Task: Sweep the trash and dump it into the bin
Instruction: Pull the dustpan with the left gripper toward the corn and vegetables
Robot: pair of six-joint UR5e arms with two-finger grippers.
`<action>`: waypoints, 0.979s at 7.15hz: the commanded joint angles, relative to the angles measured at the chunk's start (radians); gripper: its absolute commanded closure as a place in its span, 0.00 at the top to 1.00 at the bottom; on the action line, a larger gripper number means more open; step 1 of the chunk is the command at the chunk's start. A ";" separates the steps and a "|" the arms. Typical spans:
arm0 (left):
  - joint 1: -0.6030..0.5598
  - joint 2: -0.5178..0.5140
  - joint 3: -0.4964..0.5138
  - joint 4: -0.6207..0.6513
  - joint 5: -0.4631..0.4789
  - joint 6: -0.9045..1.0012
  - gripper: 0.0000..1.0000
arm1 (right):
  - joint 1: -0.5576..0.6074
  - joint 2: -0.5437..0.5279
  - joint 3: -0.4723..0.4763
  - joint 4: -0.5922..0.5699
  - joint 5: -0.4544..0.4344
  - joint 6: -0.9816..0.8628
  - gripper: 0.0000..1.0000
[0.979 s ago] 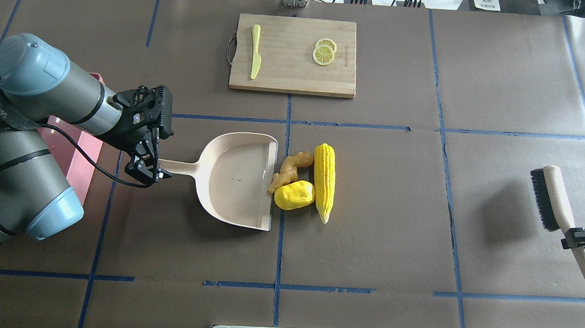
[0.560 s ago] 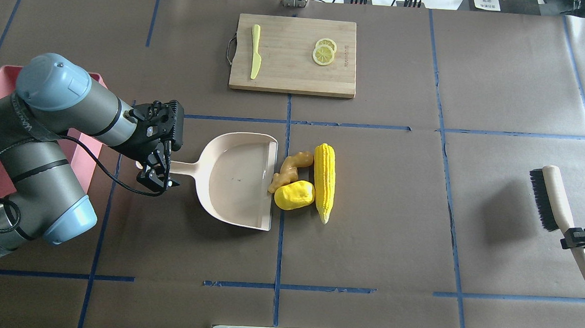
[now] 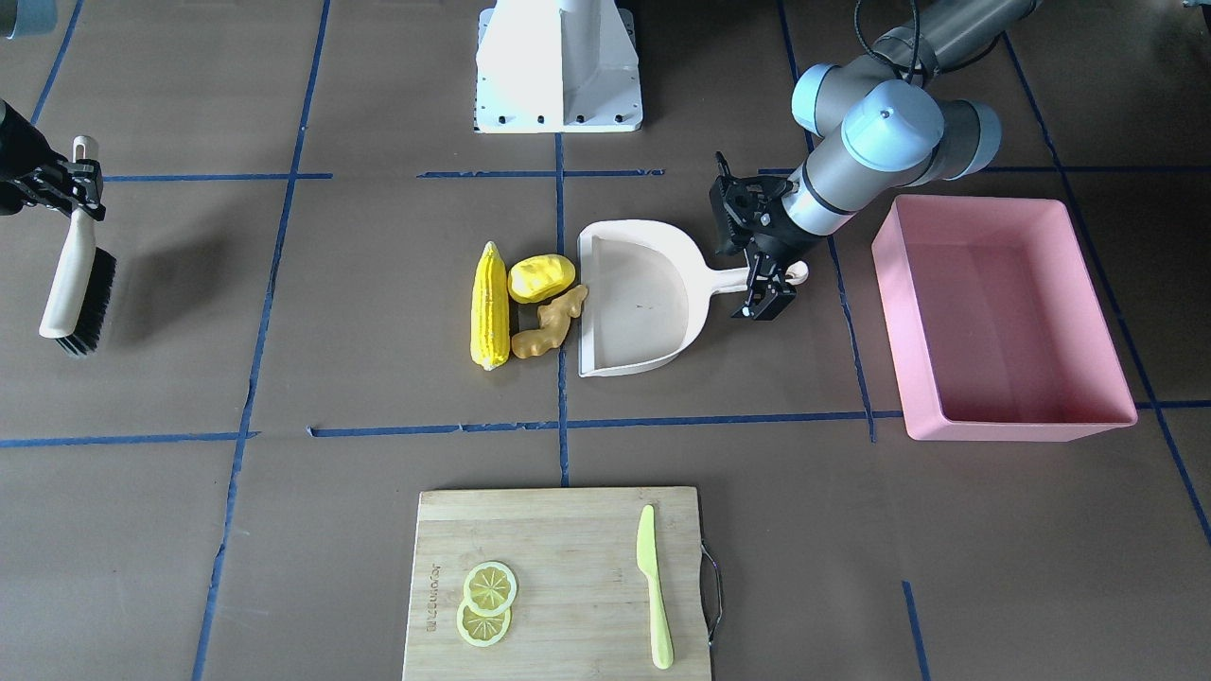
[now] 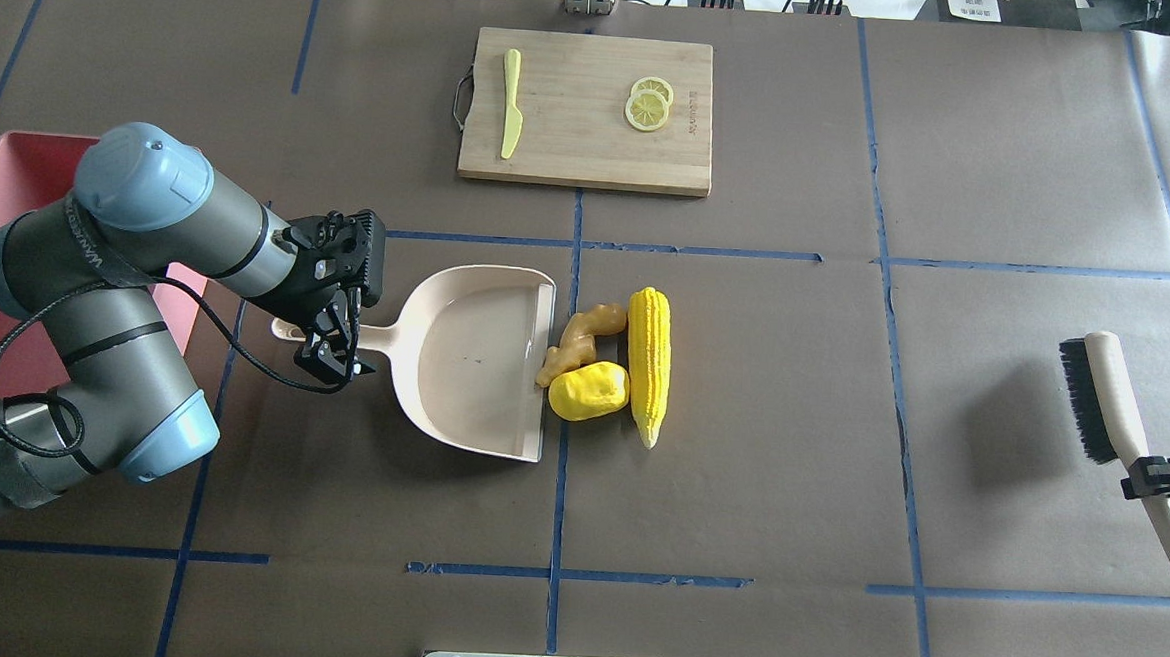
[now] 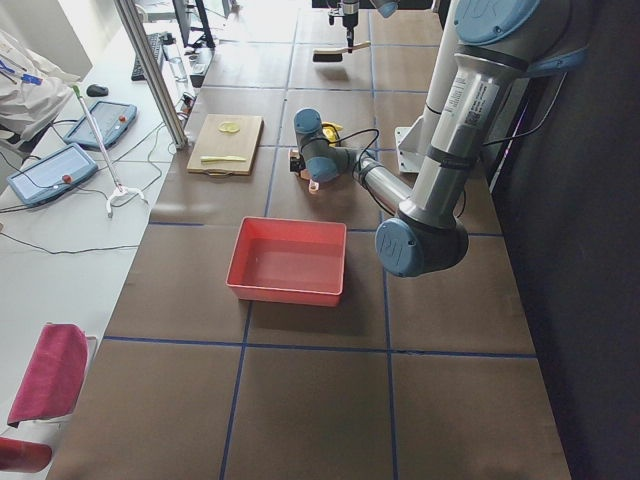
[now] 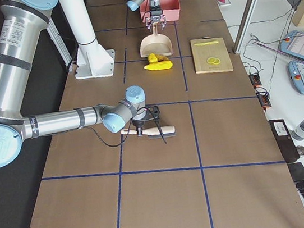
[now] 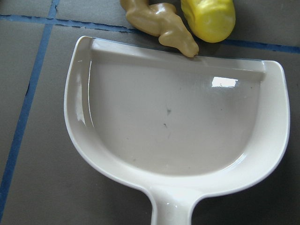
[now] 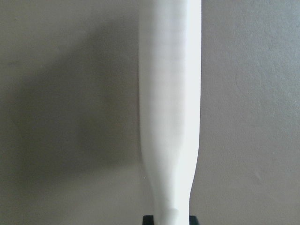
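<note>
Grasp of the dustpan handle is judged to be the step in hand. Left gripper (image 4: 328, 358) is held over the handle (image 4: 376, 337) of the dustpan (image 4: 473, 363), fingers apparently spread to either side of it and not yet pinched on it. Right gripper (image 4: 1153, 476) is pressed together on the brush (image 4: 1104, 396) by its grip end, far off on the robot's right. The brush seems lifted off the table (image 4: 787, 479), judged from its offset shadow.

Trash is all on the table at the pan's open lip: ginger root (image 4: 577, 340) touching the lip, yellow lump (image 4: 589, 391) just beside it, corn cob (image 4: 648, 364) lying along the far side of both. Pan is empty. Bin (image 3: 1022, 427) is set beyond the handle end on the robot's left, well apart from the trash, nothing seen inside.

For a good grasp, the fingers should be brought down square across the handle. They should be closed near the neck rather than the tip, so the lip can be kept pressed flat on the table. Pan must not be shoved while closing, or the ginger will be knocked away. Sweep is best started from beyond the corn, bristles low, corn pushed broadside; being round, it is likely to roll or skew. Gap under the lip should be avoided, since small pieces could slide beneath.
</note>
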 commanded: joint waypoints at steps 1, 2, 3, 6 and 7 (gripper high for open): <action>0.041 -0.001 0.006 -0.003 0.011 -0.004 1.00 | 0.002 -0.002 -0.001 0.000 0.000 0.000 0.00; 0.052 -0.001 0.017 -0.003 0.011 -0.004 1.00 | 0.002 0.000 -0.001 0.000 0.000 0.000 0.00; 0.054 -0.002 0.025 -0.004 0.011 -0.004 1.00 | 0.002 0.000 -0.001 0.000 0.000 -0.002 0.00; 0.054 -0.005 0.034 -0.001 0.013 -0.012 0.79 | 0.000 0.000 -0.001 0.000 0.000 -0.002 0.00; 0.054 -0.005 0.034 0.000 0.013 -0.038 0.63 | 0.002 -0.002 -0.001 0.002 0.000 -0.002 0.00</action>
